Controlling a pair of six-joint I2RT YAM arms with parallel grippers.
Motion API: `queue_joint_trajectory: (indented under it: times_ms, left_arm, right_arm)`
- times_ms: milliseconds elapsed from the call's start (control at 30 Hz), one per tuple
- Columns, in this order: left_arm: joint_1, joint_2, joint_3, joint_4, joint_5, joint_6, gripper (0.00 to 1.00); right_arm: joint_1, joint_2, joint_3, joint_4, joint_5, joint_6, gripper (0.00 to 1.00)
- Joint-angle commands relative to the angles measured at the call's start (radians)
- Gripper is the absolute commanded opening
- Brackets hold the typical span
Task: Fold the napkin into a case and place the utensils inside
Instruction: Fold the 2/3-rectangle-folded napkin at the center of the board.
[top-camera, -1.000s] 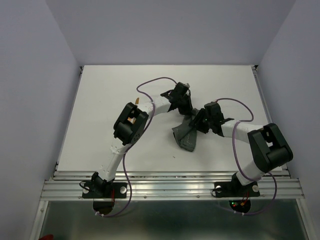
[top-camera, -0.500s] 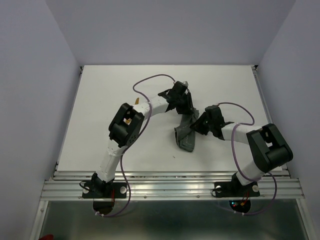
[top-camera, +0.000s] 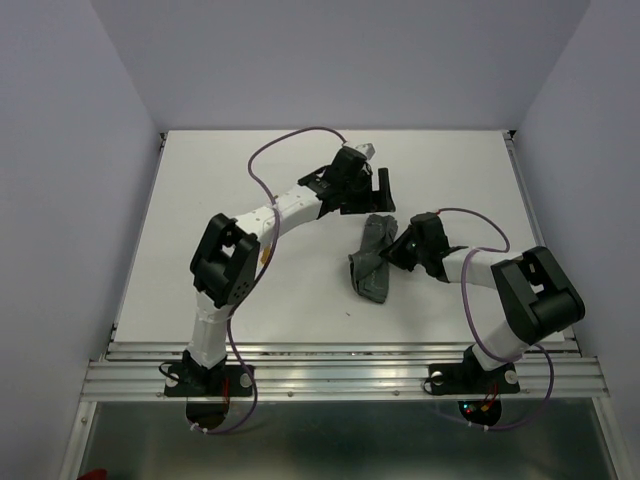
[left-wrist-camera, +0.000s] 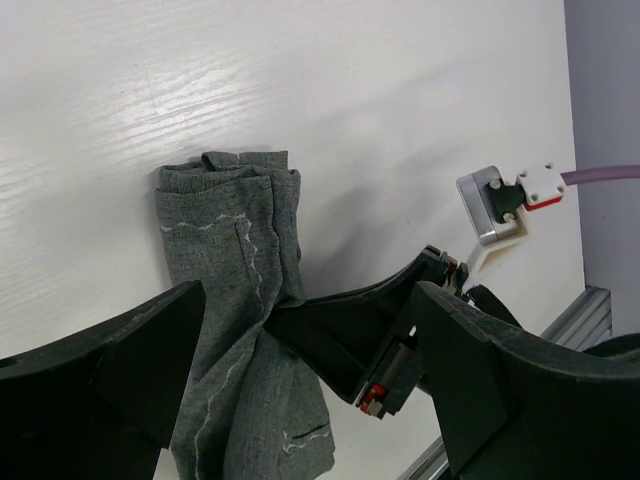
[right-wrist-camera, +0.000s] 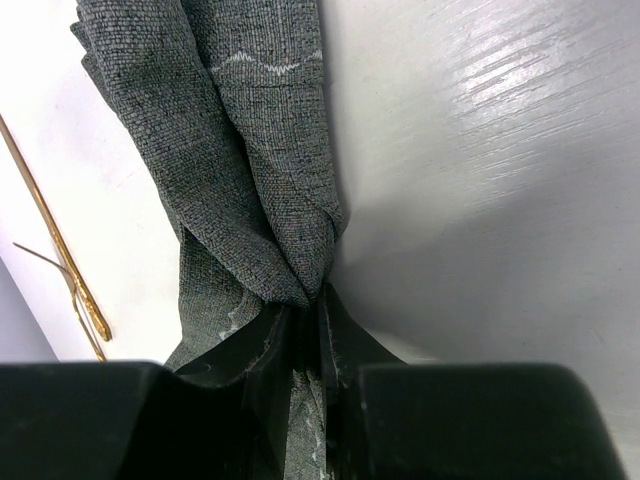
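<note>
The dark grey napkin (top-camera: 368, 265) lies bunched in a narrow, twisted strip on the white table, its pale hem stitching showing (left-wrist-camera: 240, 260). My right gripper (top-camera: 396, 250) is shut on the napkin's (right-wrist-camera: 250, 150) gathered right edge, with cloth pinched between its jaws (right-wrist-camera: 305, 320). My left gripper (top-camera: 378, 192) hovers just beyond the napkin's far end, open wide (left-wrist-camera: 310, 300) and holding nothing. It looks down on the cloth and on the right gripper's black fingers (left-wrist-camera: 350, 335). The thin golden utensils (right-wrist-camera: 88, 310) lie on the table left of the napkin. In the top view the left arm mostly covers them.
The left forearm (top-camera: 290, 205) stretches across the table's middle left. Purple cables (top-camera: 290, 140) loop above both arms. The right wrist's silver camera block (left-wrist-camera: 495, 205) sits to the right of the napkin. An aluminium rail (top-camera: 340, 375) runs along the near edge.
My left gripper opened, let go of the napkin and drew back toward the far side. My right gripper closed onto the napkin's edge; the cloth now lies flatter on the table.
</note>
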Motion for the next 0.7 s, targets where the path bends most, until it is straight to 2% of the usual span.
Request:
queue_joint_trajectory:
  times_ms: [0,267,333,367,467,500,533,667]
  left_arm:
    - [0.0,-0.081,-0.038,-0.024,-0.011,0.06,0.97]
    - [0.032,-0.141,-0.118,-0.005,-0.022,0.072,0.96]
    - [0.055,-0.158,-0.142,0.008,-0.011,0.063,0.82]
    - [0.065,-0.17,-0.191,0.049,0.016,0.055,0.62]
    - [0.101,-0.233,-0.339,0.129,0.068,0.029,0.26]
    - [0.111,-0.245,-0.369,0.168,0.091,0.015,0.04]
    - [0.117,-0.261,-0.397,0.177,0.096,0.009,0.0]
    - [0.126,-0.279,-0.486,0.189,0.082,0.001,0.0]
  right_arm:
    - [0.001,0.042,-0.025,-0.065,0.015,-0.016,0.17]
    - [0.001,0.039,-0.031,-0.065,0.015,-0.016,0.17]
    - [0.001,0.036,-0.034,-0.067,0.017,-0.016,0.17]
    - [0.001,0.033,-0.034,-0.068,0.017,-0.016,0.17]
    - [0.001,0.031,-0.031,-0.071,0.02,-0.017,0.17]
    - [0.001,0.031,-0.031,-0.071,0.018,-0.017,0.17]
    - [0.001,0.031,-0.031,-0.071,0.018,-0.017,0.17]
    - [0.001,0.039,-0.021,-0.074,0.012,-0.016,0.17]
